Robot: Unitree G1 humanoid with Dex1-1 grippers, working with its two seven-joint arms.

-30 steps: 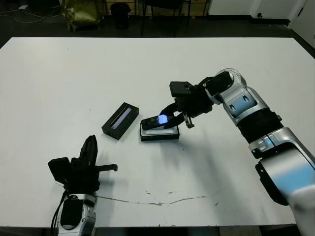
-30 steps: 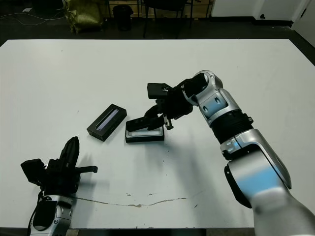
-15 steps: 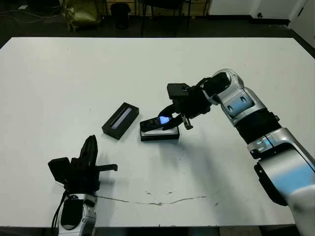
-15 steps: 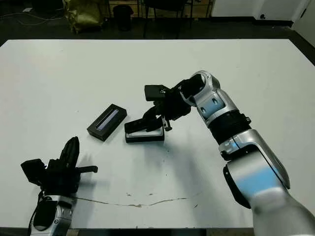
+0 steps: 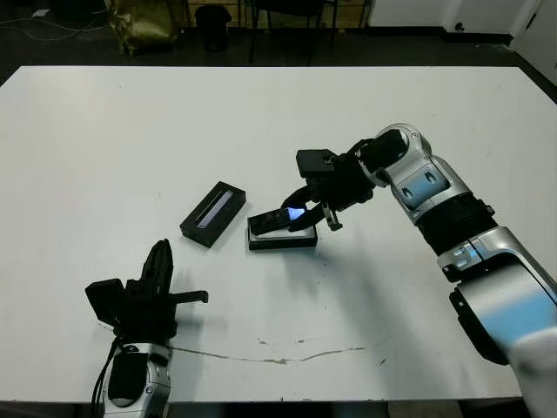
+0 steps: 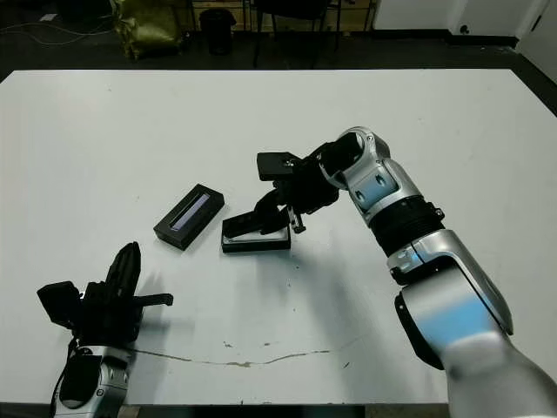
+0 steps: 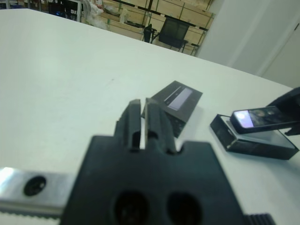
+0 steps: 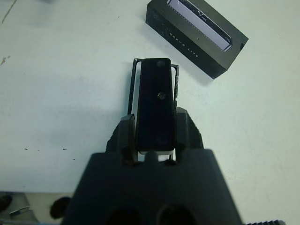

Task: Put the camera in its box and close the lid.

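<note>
- The left gripper [image 5: 159,272] rests low on the table [image 5: 104,131], near the front edge on the left side. Its two black fingers [image 7: 140,123] lie close together and nothing is between them, so it is closed and empty.
- The lid [image 5: 212,214] lies flat on the table, in front of the left gripper and well apart from it. It is black, with a long glossy strip along its top. Nothing touches it.
- The box [image 5: 280,237] stands just to the right of the lid, near it, with a small gap of white table between them. Its white lining shows inside, so it is open to above.
- The camera [image 5: 283,215] is over the box, tilted, with its left end reaching out above the left part of the box. A bluish patch shines on its face. In the left wrist view it is seen above the box edge; I cannot tell if its low end already touches the lining.
- The right gripper [image 5: 300,212] grips the camera. In the right wrist view the two fingers [image 8: 123,133] press on the long sides of the camera, one on each side, and the box edges show under it.
- The right arm [image 5: 426,187] comes from the right side of the table and bends down toward the box. Its silver parts are well above the table surface.
</note>
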